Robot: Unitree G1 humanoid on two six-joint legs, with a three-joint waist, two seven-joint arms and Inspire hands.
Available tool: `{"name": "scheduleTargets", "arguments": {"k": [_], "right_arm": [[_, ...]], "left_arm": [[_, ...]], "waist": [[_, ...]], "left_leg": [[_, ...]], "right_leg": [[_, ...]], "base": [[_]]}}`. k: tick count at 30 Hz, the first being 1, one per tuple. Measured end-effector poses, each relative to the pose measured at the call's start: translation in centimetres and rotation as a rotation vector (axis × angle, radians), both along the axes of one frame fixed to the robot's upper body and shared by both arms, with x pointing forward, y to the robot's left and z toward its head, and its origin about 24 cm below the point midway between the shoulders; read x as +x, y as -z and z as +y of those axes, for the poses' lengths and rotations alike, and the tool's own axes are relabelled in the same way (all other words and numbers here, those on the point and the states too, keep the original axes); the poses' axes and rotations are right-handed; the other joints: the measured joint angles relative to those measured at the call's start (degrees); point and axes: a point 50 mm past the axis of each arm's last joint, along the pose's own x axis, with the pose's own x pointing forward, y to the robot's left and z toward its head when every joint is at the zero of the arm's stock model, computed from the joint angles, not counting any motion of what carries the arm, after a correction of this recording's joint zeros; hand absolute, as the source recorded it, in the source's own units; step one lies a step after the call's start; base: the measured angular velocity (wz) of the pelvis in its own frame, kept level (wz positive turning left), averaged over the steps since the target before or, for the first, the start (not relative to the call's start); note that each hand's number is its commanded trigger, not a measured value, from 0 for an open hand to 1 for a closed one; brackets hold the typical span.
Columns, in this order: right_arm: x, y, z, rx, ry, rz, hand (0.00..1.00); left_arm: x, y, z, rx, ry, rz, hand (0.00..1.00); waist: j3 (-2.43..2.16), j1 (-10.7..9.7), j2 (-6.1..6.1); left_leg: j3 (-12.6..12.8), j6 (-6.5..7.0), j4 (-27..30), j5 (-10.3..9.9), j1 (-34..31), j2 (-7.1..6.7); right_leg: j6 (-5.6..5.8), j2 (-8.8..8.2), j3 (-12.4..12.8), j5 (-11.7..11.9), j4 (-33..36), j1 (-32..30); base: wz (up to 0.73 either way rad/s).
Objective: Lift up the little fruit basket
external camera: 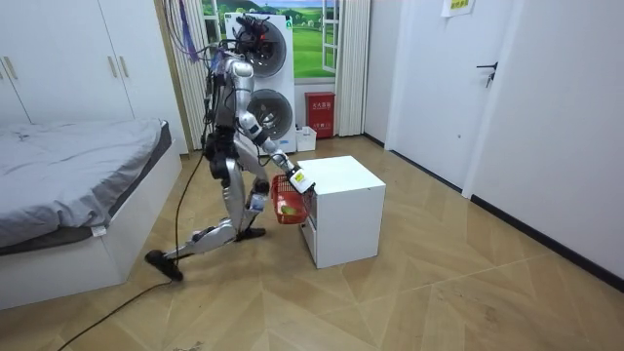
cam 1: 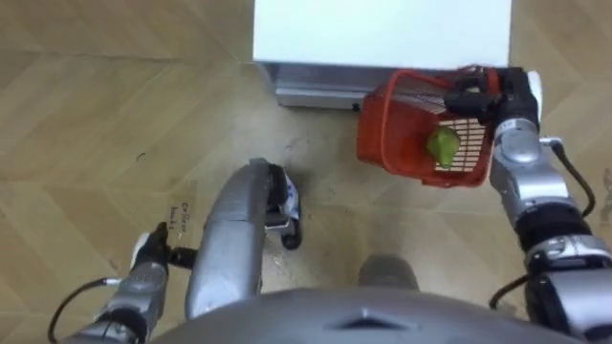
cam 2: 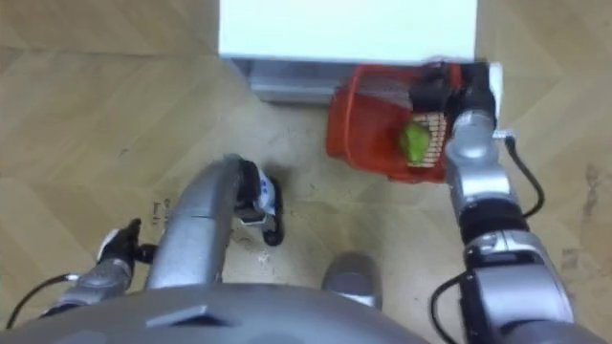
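Red basket (cam 1: pixel 384 126) off wood floor (cam 1: pixel 86 115), tilted, hanging just beside front of white cabinet (cam 1: pixel 382 29). Green fruit (cam 1: pixel 443 145) inside, against mesh wall. Right hand (cam 1: pixel 475 93) at basket's far rim, fingers curled round it, arm stretched forward. Left hand (cam 1: pixel 149 252) low at robot's left side, well apart from basket; open or closed, cannot tell. Room view: robot in a long stride beside cabinet, one leg trailing behind.

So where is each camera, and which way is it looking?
Left eye view: on the robot's head, looking down at the floor; right hand gripping the red basket, left hand at lower left.
Right eye view: beside it, same scene.
Room view: across the room, facing the whole bent robot at the white cabinet.
Shared: basket and cabinet.
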Motion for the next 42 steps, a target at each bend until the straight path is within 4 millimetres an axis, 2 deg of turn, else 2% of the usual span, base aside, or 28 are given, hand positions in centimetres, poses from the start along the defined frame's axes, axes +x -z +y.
{"name": "scheduleTargets", "arguments": {"k": [1,2,3,4,5,6,7,8,9,10,11,14,15,19,20,25,26,31,36,37,42], "right_arm": [[0.0,-0.2,0.2,-0.009,-0.02,-0.011,1.0],[0.1,-0.6,0.5,-0.015,-0.037,-0.044,1.0],[0.0,-0.8,0.7,-0.018,-0.044,-0.063,1.0],[0.1,-1.3,1.0,-0.025,-0.057,-0.092,1.0],[0.1,-1.5,0.9,-0.042,-0.061,-0.106,1.0],[-0.2,-1.3,0.8,-0.049,-0.054,-0.097,1.0],[-0.9,-0.8,0.7,-0.049,-0.042,-0.074,1.0],[-1.3,-0.5,0.6,-0.05,-0.038,-0.063,1.0],[-1.3,-0.5,0.4,-0.054,-0.038,-0.061,1.0],[-1.3,-0.7,0.2,-0.063,-0.041,-0.064,1.0],[-1.9,-0.3,0.6,-0.055,-0.057,-0.043,1.0],[-3.5,-0.1,0.5,-0.079,-0.086,-0.027,1.0],[-3.4,-0.7,0.4,-0.072,-0.079,-0.065,1.0],[-1.3,-4.2,1.5,-0.036,-0.118,-0.263,1.0],[-0.9,-4.7,1.6,-0.032,-0.13,-0.293,1.0],[-0.7,-5.1,1.8,-0.009,-0.162,-0.313,1.0],[-0.7,-5.2,1.8,-0.006,-0.168,-0.311,1.0],[-0.7,-4.9,2.6,0.025,-0.191,-0.306,1.0],[-0.6,-4.9,3.3,0.062,-0.22,-0.302,1.0],[-0.5,-5.2,3.5,0.066,-0.228,-0.315,1.0],[-0.2,-6.0,3.9,0.089,-0.245,-0.35,1.0]], "left_arm": [[-0.4,0.1,0.0,-0.001,-0.022,0.004,0.0],[-0.7,0.1,0.4,0.006,-0.036,0.005,0.0],[-0.8,0.1,0.5,0.01,-0.044,0.003,0.0],[-0.9,-0.1,1.0,0.021,-0.066,-0.007,0.0],[-0.7,-0.3,1.6,0.029,-0.095,-0.031,0.0],[-0.6,-0.3,1.5,0.026,-0.103,-0.039,0.0],[-0.5,-0.4,1.4,0.019,-0.104,-0.061,0.0],[-0.4,-0.5,1.2,0.009,-0.1,-0.082,0.0],[-0.3,-0.6,1.1,0.004,-0.099,-0.092,0.0],[-0.6,-0.6,0.9,-0.002,-0.099,-0.097,0.0],[-1.5,-0.4,1.0,0.004,-0.105,-0.068,0.0],[-3.6,0.1,0.9,0.007,-0.108,0.006,0.0],[-4.3,0.2,0.8,0.006,-0.113,0.034,0.0],[-4.4,0.1,1.0,0.01,-0.125,0.024,0.0],[-4.4,0.1,0.8,0.005,-0.135,0.014,0.0],[-5.0,0.2,0.4,-0.01,-0.156,0.018,0.0],[-5.1,0.3,0.4,-0.01,-0.158,0.022,0.0],[-6.5,0.4,0.4,-0.003,-0.151,0.066,0.0],[-6.5,0.4,0.4,-0.014,-0.139,0.07,0.0],[-6.5,0.4,0.4,-0.02,-0.145,0.067,0.0],[-5.5,0.3,0.4,-0.04,-0.143,0.043,0.0]], "waist": [[0.5,0.44,1.72],[0.74,-0.16,2.46],[0.81,-0.77,2.6],[0.83,-2.2,2.68],[1.23,-3.21,2.72],[1.12,-3.46,3.41],[1.29,-3.44,2.76],[1.27,-3.37,2.61],[1.27,-3.23,2.56],[1.15,-2.64,2.67],[0.72,-1.94,1.28],[0.44,-1.22,-0.11],[0.28,-1.25,-0.31],[-0.07,-1.04,0.02],[-0.32,-0.34,0.13],[-0.49,1.5,0.22],[-0.69,1.68,0.38],[-0.68,1.66,0.47],[-0.63,1.84,0.13],[-0.58,1.82,0.05],[-0.21,1.61,-0.23]], "left_leg": [[-4.13,-1.65,-5.6,2.11,5.83,-0.11],[-6.77,-2.53,-11.43,5.05,10.76,-0.29],[-7.86,-3.05,-14.21,6.55,13.05,-0.36],[-9.98,-4.05,-17.36,8.77,15.86,-0.39],[-10.26,-4.67,-16.85,9.39,16.74,0.23],[-9.5,-4.83,-15.53,9.37,16.57,1.03],[-8.6,-5.68,-16.19,8.83,15.97,1.46],[-7.99,-5.27,-21.37,9.47,14.47,0.81],[-7.79,-4.63,-24.36,11.09,13.33,0.54],[-6.45,-3.87,-30.35,18.77,11.2,0.73],[-5.09,-2.36,-31.62,23.39,11.8,0.68],[-5.91,-2.13,-34.9,23.54,17.3,-0.56],[-5.88,-2.17,-35.44,23.5,18.92,-1.09],[-5.6,-2.21,-37.02,23.49,22.27,-1.01],[-5.59,-2.55,-37.35,23.26,23.26,-0.76],[-6.74,-3.04,-37.33,23.09,25.07,-0.32],[-6.73,-3.06,-37.34,23.18,25.17,-0.36],[-6.85,-2.87,-38.19,23.44,26.49,-0.73],[-6.44,-2.63,-38.94,23.56,27.28,-1.88],[-6.26,-2.24,-39.03,23.5,27.37,-2.08],[-5.3,-1.27,-37.19,21.48,27.16,-2.63]], "right_leg": [[-0.22,2.08,-1.43,-1.78,-4.91,-2.37],[-0.53,2.93,-3.76,-2.28,-13.45,-3.38],[-0.64,3.1,-5.02,-2.21,-18.88,-3.57],[-1.07,3.47,-6.9,-1.11,-31.72,-2.95],[-2.63,4.61,-7.98,4.21,-40.15,-1.08],[-2.95,5.04,-8.91,5.11,-40.84,0.49],[-3.21,5.88,-9.08,5.35,-43.08,3.19],[-3.32,6.29,-9.03,5.4,-44.94,4.84],[-3.32,6.45,-9.17,5.39,-45.66,5.3],[-3.25,7.26,-10.05,5.29,-46.56,5.98],[-3.01,6.79,-11.22,4.7,-47.39,7.32],[-1.95,6.88,-13.81,6.58,-55.35,14.62],[-2.27,6.79,-14.16,6.83,-57.73,17.12],[-2.74,7.1,-15.44,7.09,-59.67,20.77],[-2.85,7.34,-15.72,7.07,-59.66,21.52],[-3.32,7.99,-17.38,7.32,-60.34,23.99],[-3.37,7.98,-17.77,7.37,-60.54,24.23],[-3.0,7.83,-17.48,7.37,-60.55,25.42],[-2.61,7.06,-17.17,6.97,-60.38,25.65],[-2.49,6.78,-17.04,6.88,-60.36,25.66],[-1.56,5.35,-16.9,6.33,-57.96,25.72]], "base": [[-1.12],[-0.86],[-0.36],[-0.08],[0.1],[0.33],[0.5],[0.48],[0.31],[0.04],[0.0],[0.16],[0.0],[0.03],[0.07],[0.09],[0.04],[0.02],[0.01],[-0.03],[-0.04]]}}
